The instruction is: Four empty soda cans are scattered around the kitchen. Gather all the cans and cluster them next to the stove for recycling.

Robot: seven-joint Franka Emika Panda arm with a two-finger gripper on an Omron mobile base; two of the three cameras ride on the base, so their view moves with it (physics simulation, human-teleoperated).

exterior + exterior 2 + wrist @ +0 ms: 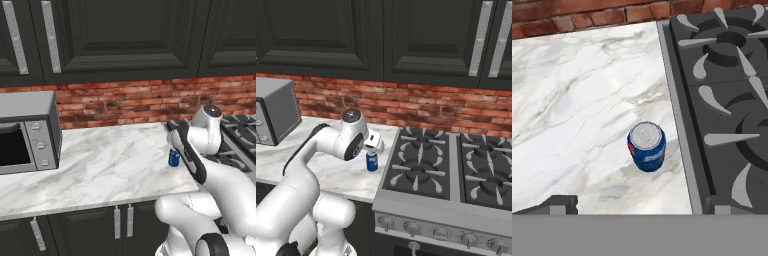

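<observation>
Partly arm-hidden blue can (173, 158), stove (456, 165) edge cropped

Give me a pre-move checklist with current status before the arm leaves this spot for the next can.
1. Blue soda can upright on the marble counter: ok.
2. Can beside the stove, near its left edge: ok.
3. Gripper open with nothing between the fingers: ok.
4. Gripper raised clear of the can's top: ok, judging by the hand view.
5. Four cans clustered here: not ok, one is visible.
6. Where the remaining cans lie: cannot tell.
</observation>
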